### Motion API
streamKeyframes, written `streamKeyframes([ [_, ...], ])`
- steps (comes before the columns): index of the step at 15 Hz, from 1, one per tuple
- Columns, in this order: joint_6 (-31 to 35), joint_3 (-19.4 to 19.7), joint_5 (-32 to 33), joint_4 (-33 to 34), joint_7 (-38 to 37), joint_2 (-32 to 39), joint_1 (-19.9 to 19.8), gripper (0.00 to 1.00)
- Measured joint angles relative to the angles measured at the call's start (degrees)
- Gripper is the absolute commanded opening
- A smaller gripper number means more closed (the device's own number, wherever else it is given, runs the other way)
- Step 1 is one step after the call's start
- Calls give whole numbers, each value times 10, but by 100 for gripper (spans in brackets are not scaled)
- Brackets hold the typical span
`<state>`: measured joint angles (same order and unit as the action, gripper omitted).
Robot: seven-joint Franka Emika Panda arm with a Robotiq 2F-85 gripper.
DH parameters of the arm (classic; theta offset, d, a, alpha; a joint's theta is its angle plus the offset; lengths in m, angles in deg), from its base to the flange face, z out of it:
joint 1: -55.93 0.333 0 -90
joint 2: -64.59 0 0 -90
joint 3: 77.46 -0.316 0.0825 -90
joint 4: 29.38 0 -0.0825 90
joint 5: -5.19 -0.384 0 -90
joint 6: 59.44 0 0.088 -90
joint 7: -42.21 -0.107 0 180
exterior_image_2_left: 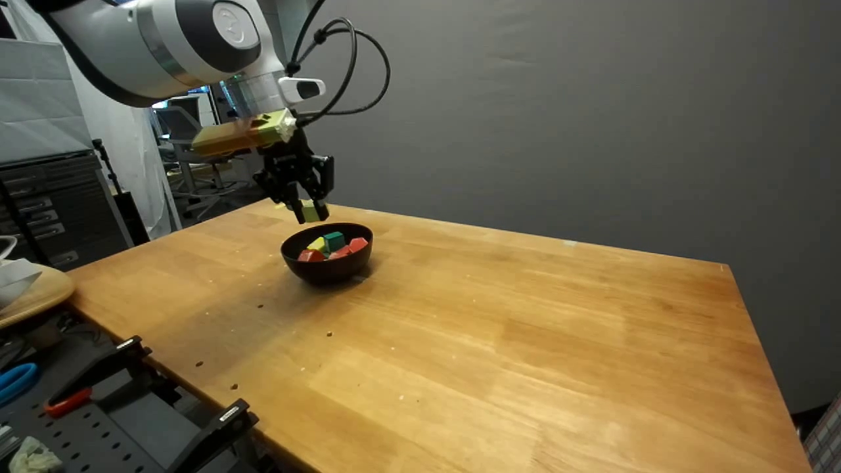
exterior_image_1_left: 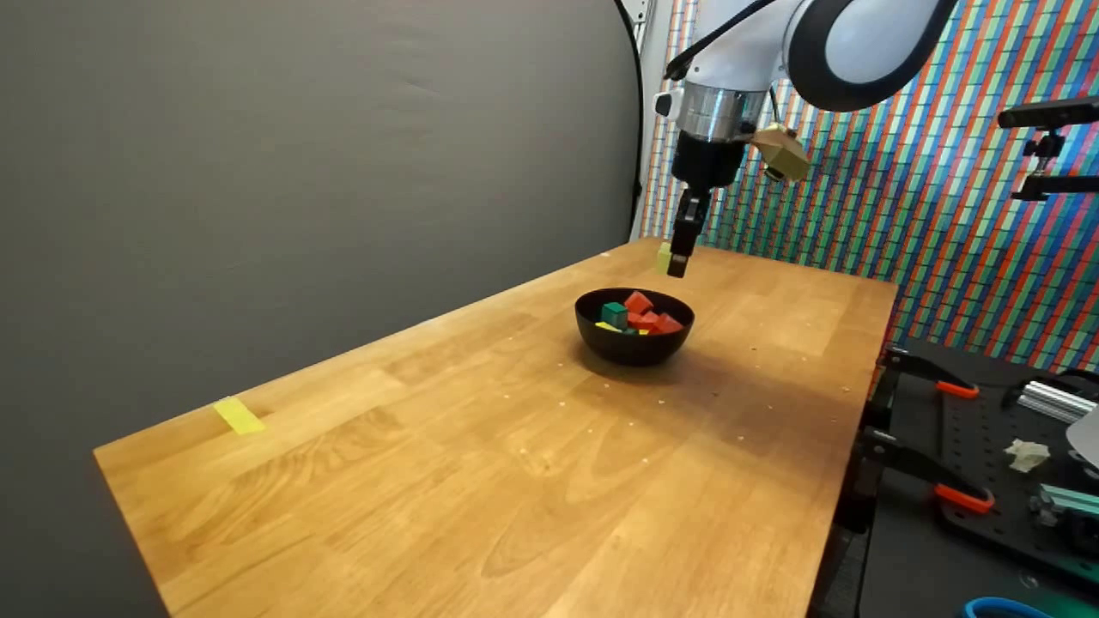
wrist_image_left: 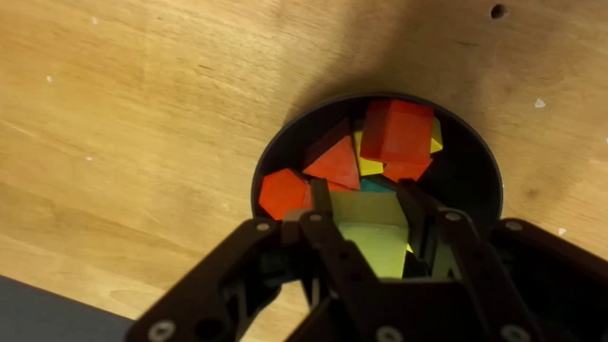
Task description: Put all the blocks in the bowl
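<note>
The black bowl [exterior_image_1_left: 631, 350] stands on the table and also shows in an exterior view [exterior_image_2_left: 326, 270] and the wrist view [wrist_image_left: 477, 185]. Inside it lie several blocks: a green block [exterior_image_1_left: 614, 314], red blocks [wrist_image_left: 399, 130] and yellow pieces [wrist_image_left: 369, 159]. My gripper [wrist_image_left: 365, 190] is shut on a yellow-green block [wrist_image_left: 373, 242], with a finger on each side. In both exterior views the gripper [exterior_image_1_left: 677, 264] [exterior_image_2_left: 311, 215] holds this block [exterior_image_1_left: 664, 257] [exterior_image_2_left: 313, 211] above the bowl's rim level. In the wrist view the gripper and held block hide part of the bowl.
A flat yellow strip [exterior_image_1_left: 239, 415] lies near a corner of the wooden table [exterior_image_1_left: 481, 481]. Black clamps with orange parts [exterior_image_1_left: 932, 472] grip the table's side edge, also in an exterior view [exterior_image_2_left: 213, 433]. A grey backdrop [exterior_image_2_left: 558, 131] stands behind the table.
</note>
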<state>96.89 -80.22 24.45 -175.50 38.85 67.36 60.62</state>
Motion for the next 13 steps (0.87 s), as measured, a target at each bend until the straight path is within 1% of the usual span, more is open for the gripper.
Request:
streamKeyframes([
  [1,4,-3,-20,14,8,22,0,18],
  [2,7,-4,-39,28,19,45,0,64],
  [3,8,-4,-58,42,31,66,0,65],
  [4,7,-5,-77,54,45,83,0,70],
  [6,-13,-14,-116,70,77,101,-4,86],
  [7,-40,-21,-137,76,95,100,-6,95],
  [8,-73,-30,-160,80,114,92,-8,99],
  [9,-112,-39,-180,82,130,77,-9,100],
  [11,-204,-52,-209,83,160,25,-8,100],
  [13,-300,-56,-222,83,175,-36,-2,100],
])
